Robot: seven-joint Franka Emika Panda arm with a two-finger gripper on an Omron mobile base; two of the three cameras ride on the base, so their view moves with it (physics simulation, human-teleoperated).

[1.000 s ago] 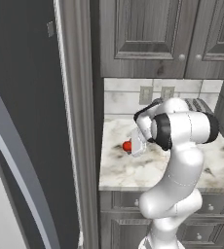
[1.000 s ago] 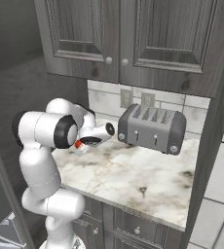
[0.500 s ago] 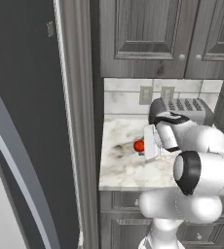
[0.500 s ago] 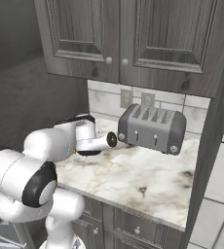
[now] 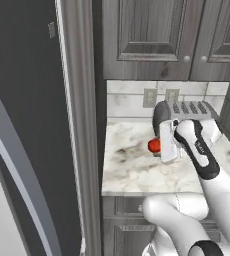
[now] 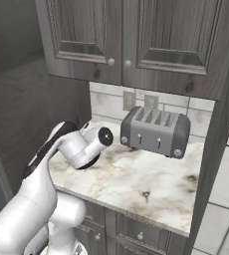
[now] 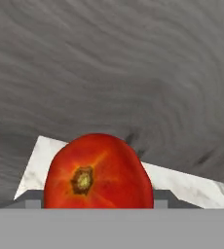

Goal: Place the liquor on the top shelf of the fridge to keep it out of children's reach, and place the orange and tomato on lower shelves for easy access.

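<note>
Hand view: the tomato, stem scar toward the camera, sits clamped in the gripper above the marble counter beside the toaster, a smooth, soft-skinned, light fruit likely best held gently across its widest part.

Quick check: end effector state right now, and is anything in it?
End effector: shut on the tomato, held above the marble counter.

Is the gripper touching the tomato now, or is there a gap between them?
Touching. In the hand view the tomato sits between the fingers with no gap at either side; in the left base view it is against the gripper, above the counter.
</note>
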